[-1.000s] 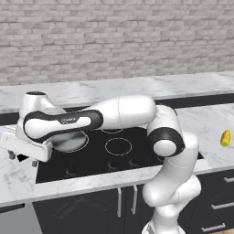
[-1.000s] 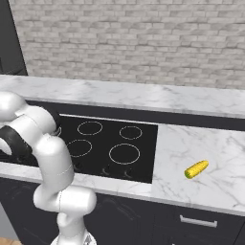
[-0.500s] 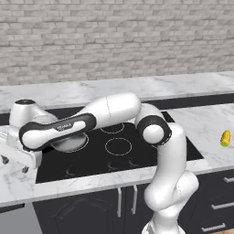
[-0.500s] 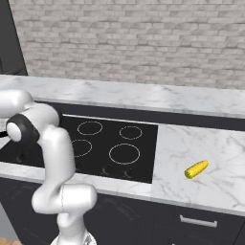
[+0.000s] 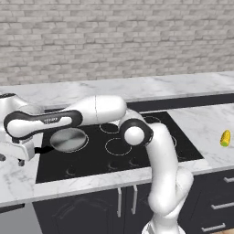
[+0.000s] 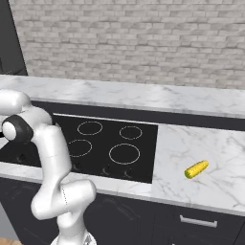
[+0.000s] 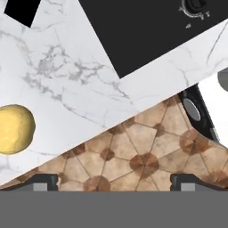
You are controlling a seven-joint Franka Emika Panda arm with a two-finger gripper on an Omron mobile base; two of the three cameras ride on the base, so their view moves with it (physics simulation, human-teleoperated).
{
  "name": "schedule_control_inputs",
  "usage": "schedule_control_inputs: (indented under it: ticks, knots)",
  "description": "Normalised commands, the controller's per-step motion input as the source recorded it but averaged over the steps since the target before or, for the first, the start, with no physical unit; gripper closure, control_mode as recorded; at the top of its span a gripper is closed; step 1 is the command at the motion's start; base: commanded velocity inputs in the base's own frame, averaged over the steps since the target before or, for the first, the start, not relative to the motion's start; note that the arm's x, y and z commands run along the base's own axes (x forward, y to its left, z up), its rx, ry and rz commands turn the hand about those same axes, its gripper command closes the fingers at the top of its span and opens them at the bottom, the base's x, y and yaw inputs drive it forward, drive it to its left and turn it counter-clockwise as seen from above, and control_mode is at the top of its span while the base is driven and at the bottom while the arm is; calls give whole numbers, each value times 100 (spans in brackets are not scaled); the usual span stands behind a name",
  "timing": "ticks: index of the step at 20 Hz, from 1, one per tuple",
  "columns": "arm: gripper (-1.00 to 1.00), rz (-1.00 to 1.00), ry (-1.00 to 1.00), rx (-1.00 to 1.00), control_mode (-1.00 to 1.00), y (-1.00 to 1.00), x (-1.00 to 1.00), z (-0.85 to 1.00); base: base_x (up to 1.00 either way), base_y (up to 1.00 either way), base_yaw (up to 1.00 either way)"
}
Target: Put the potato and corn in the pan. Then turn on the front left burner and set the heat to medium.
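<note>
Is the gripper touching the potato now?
Apart. In the hand view the potato lies far to one side of the open gripper, with bare counter between.

Potato [image 7: 13,129]: tan-yellow rounded lump, lying on white marble tabletop nr its front edge. Corn [image 6: 196,169]: short bright yellow cob w/ green tip, on its side on marble tabletop right of stove. Pan [image 5: 68,139]: round shiny grey, sits on front-left burner.

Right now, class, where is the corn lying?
The corn lies on the marble counter right of the black cooktop, about midway between its front and back edges, in both base views.
</note>
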Motion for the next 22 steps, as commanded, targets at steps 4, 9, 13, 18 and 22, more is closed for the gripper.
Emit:
schedule_control_inputs:
  ticks: [4,9,13,18,22]
  knots:
    - [-100,4,3,-1,-100,18,0,-2,0,0,0]
    - [-100,3,-2,-1,-100,8,0,-28,0,0,0]
    - [-100,0,-4,-2,-100,0,5,-43,0,0,0]
    - [-100,0,-1,0,-100,6,33,-38,0,0,0]
    - [-100,0,0,0,-100,22,28,-3,0,0,0]
